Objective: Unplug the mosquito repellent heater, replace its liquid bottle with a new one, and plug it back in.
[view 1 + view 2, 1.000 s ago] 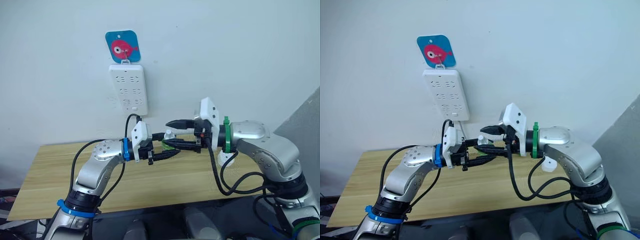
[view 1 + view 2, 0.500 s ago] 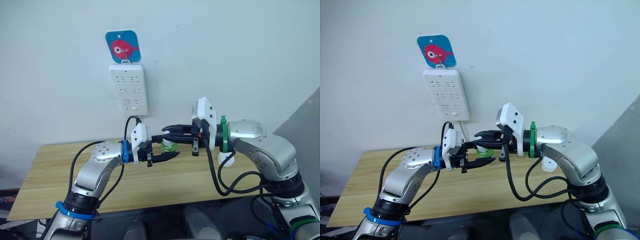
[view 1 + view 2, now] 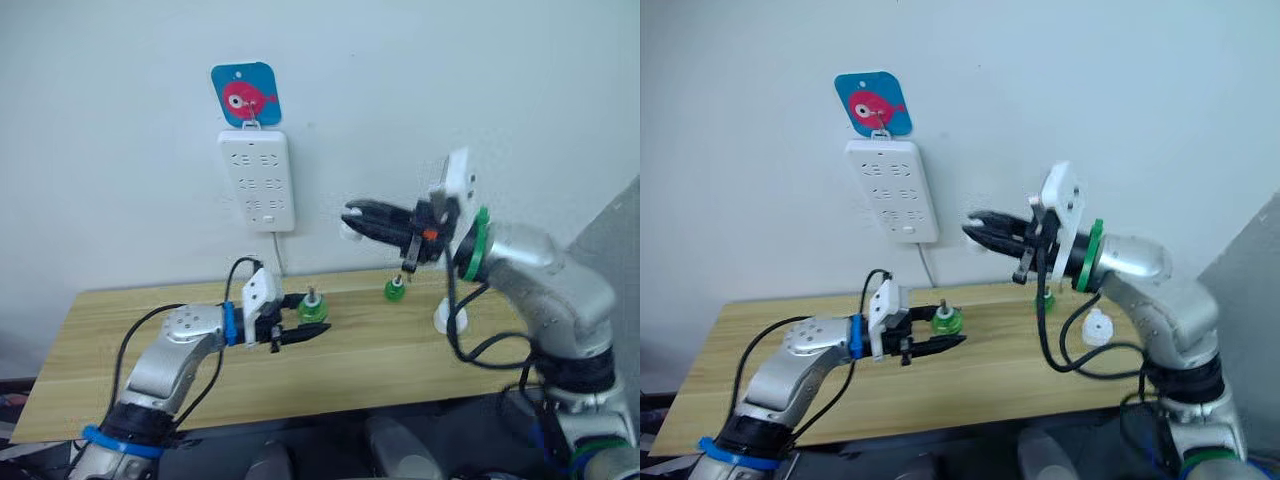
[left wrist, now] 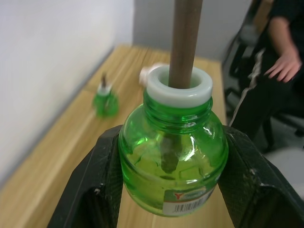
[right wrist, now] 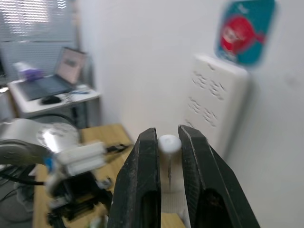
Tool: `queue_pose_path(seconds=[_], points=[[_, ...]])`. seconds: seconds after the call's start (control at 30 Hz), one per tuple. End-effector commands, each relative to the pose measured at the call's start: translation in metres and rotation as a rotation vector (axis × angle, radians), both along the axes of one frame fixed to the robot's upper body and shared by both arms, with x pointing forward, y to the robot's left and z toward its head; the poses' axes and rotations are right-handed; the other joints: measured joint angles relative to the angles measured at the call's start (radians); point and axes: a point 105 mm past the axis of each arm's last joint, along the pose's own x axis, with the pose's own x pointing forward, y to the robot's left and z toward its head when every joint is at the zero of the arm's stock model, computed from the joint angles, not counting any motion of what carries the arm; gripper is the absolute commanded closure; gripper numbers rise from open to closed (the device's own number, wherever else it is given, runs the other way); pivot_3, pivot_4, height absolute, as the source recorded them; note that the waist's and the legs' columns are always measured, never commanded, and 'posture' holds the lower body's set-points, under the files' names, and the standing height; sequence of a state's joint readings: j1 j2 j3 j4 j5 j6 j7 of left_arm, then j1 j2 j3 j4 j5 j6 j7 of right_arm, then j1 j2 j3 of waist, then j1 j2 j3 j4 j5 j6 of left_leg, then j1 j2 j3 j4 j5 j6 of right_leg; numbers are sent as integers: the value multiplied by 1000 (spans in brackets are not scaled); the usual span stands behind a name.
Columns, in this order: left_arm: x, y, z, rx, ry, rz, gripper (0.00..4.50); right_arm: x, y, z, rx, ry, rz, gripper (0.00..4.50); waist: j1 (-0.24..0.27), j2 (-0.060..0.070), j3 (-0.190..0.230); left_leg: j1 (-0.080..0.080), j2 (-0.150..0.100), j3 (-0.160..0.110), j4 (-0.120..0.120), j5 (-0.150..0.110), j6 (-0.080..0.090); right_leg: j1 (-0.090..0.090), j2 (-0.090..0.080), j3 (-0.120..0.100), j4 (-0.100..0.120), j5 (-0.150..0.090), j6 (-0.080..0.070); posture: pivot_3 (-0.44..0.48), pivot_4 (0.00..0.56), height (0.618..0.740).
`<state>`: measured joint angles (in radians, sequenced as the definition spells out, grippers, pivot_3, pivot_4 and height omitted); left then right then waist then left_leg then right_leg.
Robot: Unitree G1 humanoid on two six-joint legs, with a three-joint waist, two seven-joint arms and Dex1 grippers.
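Bottle cap pinched by right gripper (image 3: 350, 215) near power strip (image 3: 258, 180); left gripper (image 3: 312, 327) clamps green bottle (image 3: 312, 308).

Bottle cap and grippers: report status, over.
Left gripper shut on green bottle, low over the table. Right gripper shut on the white bottle cap, raised near the power strip. Second green bottle stands on table.

small white rounded bottle cap held up in the air right of the wall strip. one green liquid bottle (image 4: 173, 154) with brown wick upright, gripped at left; second green bottle (image 3: 395, 289) upright on table, farther right.
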<state>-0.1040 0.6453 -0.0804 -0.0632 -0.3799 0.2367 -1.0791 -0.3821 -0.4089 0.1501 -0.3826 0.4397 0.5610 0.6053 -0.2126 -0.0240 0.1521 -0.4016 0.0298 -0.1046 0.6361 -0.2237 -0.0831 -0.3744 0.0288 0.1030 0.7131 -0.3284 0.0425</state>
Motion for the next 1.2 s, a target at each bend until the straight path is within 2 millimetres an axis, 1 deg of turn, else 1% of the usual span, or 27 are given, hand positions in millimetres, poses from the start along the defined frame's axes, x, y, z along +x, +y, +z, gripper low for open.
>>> queue_pose_path(seconds=[0.03, 0.1, 0.13, 0.2, 0.37, 0.4, 0.47, 0.5, 0.63, 0.77, 0.8, 0.9, 0.97, 1.0, 1.07, 1.17, 1.2], points=[[-7, 8, 7, 17, -39, 4, 2175, 13, 1, -28, -37, -85, -116, 4240, 2, 8, 8, -1, -1, 1, 0, 0, 0, -1, -1, 1, 0, 0, 0, -179, 120, 724], [-14, 13, 4, 34, -28, 4, 2176, 19, 0, -52, -50, -77, -177, 4240, 2, 9, 8, 0, -1, 5, -1, 0, 0, -3, -2, 4, 1, 0, 0, -165, 122, 724], [-17, 14, 4, 35, -23, 10, 2176, 23, -1, -61, -44, -66, -210, 4240, 3, 9, 8, 1, -1, 4, -1, 0, 0, -1, -1, 4, 1, 0, 0, -144, 126, 724], [-21, 16, 5, 38, -19, 20, 2176, 30, -1, -76, -41, -55, -249, 4240, 11, 8, 9, 1, 0, 4, -2, 0, 0, -1, -1, 4, 1, 0, 0, -130, 131, 724], [-29, 14, 10, 37, -18, 31, 2176, 51, -4, -123, -98, 4, -351, 4240, 28, 8, 9, 2, 0, 4, -2, 0, 0, 0, -1, 3, 1, 0, 0, -121, 133, 724], [-30, 13, 12, 36, -19, 31, 2176, 55, -6, -129, -106, 12, -374, 4240, 31, 8, 10, 2, -1, 4, -2, 0, 0, 0, -1, 3, 0, 0, 0, -96, 141, 724], [-31, 12, 15, 36, -21, 32, 2176, 64, -11, -137, -117, 22, -421, 4240, 43, 7, 12, 2, -1, 4, -2, 0, 0, 0, -1, 3, 0, 0, 0, -96, 141, 724], [-32, 11, 17, 36, -21, 32, 2176, 67, -12, -140, -120, 25, -435, 4240, 45, 8, 13, 2, -1, 4, -2, 0, 0, 0, -1, 3, 0, 0, 0, -77, 147, 724], [-33, 11, 21, 41, -20, 32, 2176, 73, -17, -155, -152, 47, -482, 4240, 53, 8, 16, 3, -1, 3, -3, 0, 0, 0, -1, 3, 1, 0, 0, -64, 153, 724], [-35, 12, 23, 49, -19, 32, 2176, 73, -25, -171, -138, 119, -530, 4240, 64, 8, 16, 3, -1, 3, -6, 0, 0, 0, -1, 2, 1, 0, -2, -47, 153, 724], [-35, 12, 23, 52, -19, 31, 2176, 73, -26, -174, -135, 131, -533, 4240, 68, 8, 16, 3, -1, 3, -6, 0, 0, 0, -1, 2, 1, 2, -5, -47, 153, 724], [-35, 13, 24, 57, -19, 33, 2176, 70, -28, -181, -126, 160, -545, 4240, 75, 9, 18, 3, -1, 2, -6, 0, 0, 0, -1, 1, 0, 2, -6, -45, 150, 724], [-35, 13, 24, 57, -19, 33, 2176, 69, -29, -183, -108, 177, -551, 3499, 75, 8, 19, 3, -1, 1, -6, 0, 0, 0, -1, 1, 0, 1, -6, -50, 151, 724], [-35, 13, 24, 57, -18, 33, 2176, 68, -29, -184, -97, 183, -549, 3250, 75, 8, 19, 3, -1, 1, -6, 0, 0, 0, -1, 1, 0, 1, -5, -50, 151, 724], [-35, 13, 23, 57, -17, 31, 2176, 67, -29, -182, -78, 181, -544, 2572, 75, 8, 19, 3, -1, 1, -6, 0, 0, 0, -1, 1, 0, 1, -5, -59, 148, 724], [-33, 13, 22, 57, -17, 31, 2176, 69, -33, -168, -51, 123, -551, 1505, 75, 8, 19, 3, -1, 1, -6, 0, 0, 0, -1, 0, 0, 1, -5, -74, 143, 724], [-32, 13, 22, 55, -20, 31, 2176, 68, -32, -158, -34, 89, -531, 1092, 74, 9, 19, 3, -1, 1, -7, 0, 0, 0, -1, 0, 0, 1, -6, -74, 143, 724]])
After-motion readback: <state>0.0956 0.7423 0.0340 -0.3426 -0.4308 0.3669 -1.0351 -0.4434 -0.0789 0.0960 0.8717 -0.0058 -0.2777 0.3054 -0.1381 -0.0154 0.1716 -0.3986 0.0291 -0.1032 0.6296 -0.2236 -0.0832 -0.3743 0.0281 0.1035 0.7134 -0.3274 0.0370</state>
